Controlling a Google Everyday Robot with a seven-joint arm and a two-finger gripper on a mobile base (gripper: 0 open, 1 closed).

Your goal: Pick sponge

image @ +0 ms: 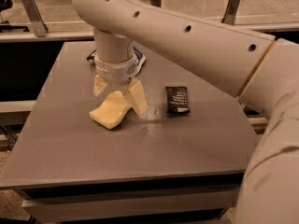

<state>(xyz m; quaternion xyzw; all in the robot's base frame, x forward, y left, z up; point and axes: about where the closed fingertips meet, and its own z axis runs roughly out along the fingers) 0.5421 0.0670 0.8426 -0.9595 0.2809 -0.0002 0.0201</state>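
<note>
Pale yellow foam sponge point(111, 111), thick, wavy-sided: lies flat on the grey flat-topped bench point(70, 143), left of centre, its long axis running from near-left to far-right. Near end bare and in full view; far end runs in under the pincer.

Pincer point(119, 92), two pale yellow blocky fingers on a white ribbed wrist: pointing down over the far end of the sponge, fingers spread apart, nothing clamped. Left finger point(99, 85) stands just beyond the sponge's far-left edge; right finger point(138, 97) comes down beside its right flank, tip near the bench top. The sponge's far end sits in the gap between them. Whether either finger touches the foam, cannot tell.

Cream-white tubular arm point(187, 36) with small dark holes along it: comes in from the right, crosses above the bench and turns down into the wrist.

Small flat black packet point(177, 100): on the bench right of the pincer, apart from the sponge, long side running front to back.

Blue-and-white packet point(139, 58): on the far part of the bench behind the wrist, mostly hidden by it.
</note>
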